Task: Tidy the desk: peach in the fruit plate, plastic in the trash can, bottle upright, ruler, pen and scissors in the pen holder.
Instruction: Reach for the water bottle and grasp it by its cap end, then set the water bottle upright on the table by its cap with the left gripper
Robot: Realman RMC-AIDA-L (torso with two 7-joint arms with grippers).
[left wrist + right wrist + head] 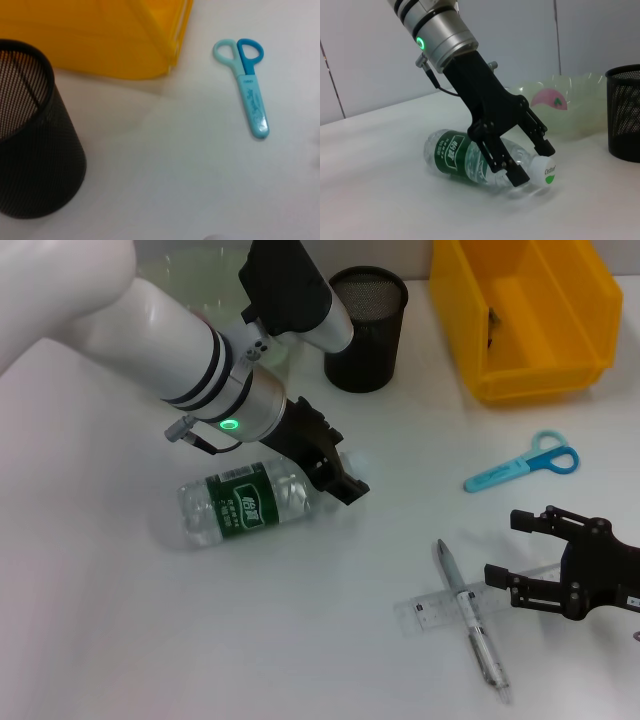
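Bottle: clear plastic, green label with white print, white cap. Pen holder: black mesh. Bin: solid yellow. Scissors: light blue sheath, one light and one darker blue handle loop. Ruler: transparent, dark markings. Pen: grey and clear. Fruit plate: translucent pale green; peach pink with green leaf. Left gripper and right gripper: black. Table: white.
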